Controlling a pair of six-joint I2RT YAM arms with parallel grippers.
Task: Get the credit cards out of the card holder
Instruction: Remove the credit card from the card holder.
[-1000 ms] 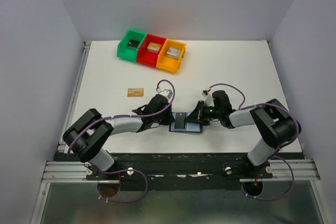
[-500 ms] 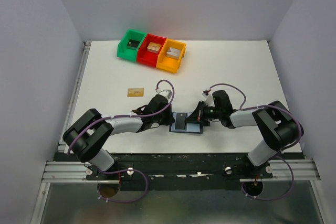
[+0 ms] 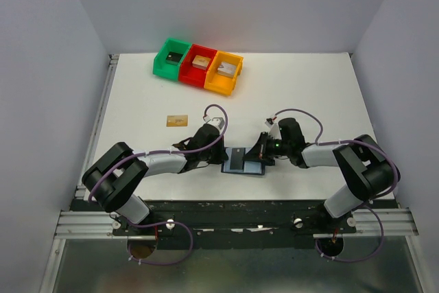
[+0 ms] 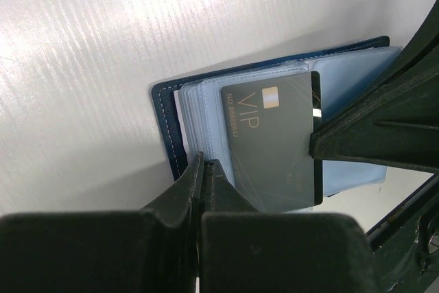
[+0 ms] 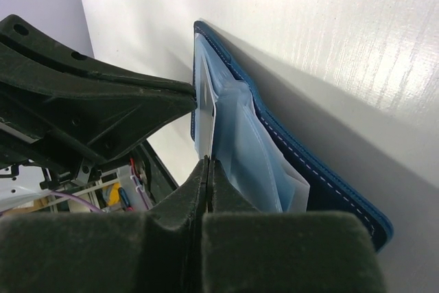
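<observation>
Left hand (image 4: 204, 164): clenched, empty, tips down on the card holder (image 4: 167, 118) at its 9 o'clock edge seen from above. Likely pinning it flat.

Right hand (image 5: 208, 169): clenched too, tip against the 3 o'clock edge of the black card (image 4: 274, 149), probably to work it out. Cannot tell whether it nips the card.

Holder lies open on the tabletop (image 3: 309, 94) between both hands.

Card reads "VIP"; number beneath unclear.

Tan-gold card (image 3: 177, 121) lies free at 10 o'clock.

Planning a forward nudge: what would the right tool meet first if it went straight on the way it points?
The pale blue sleeves of the card holder, right at the shut tip of the right tool; it may be touching them. Just beyond is the left tool, though depth is unclear.
</observation>
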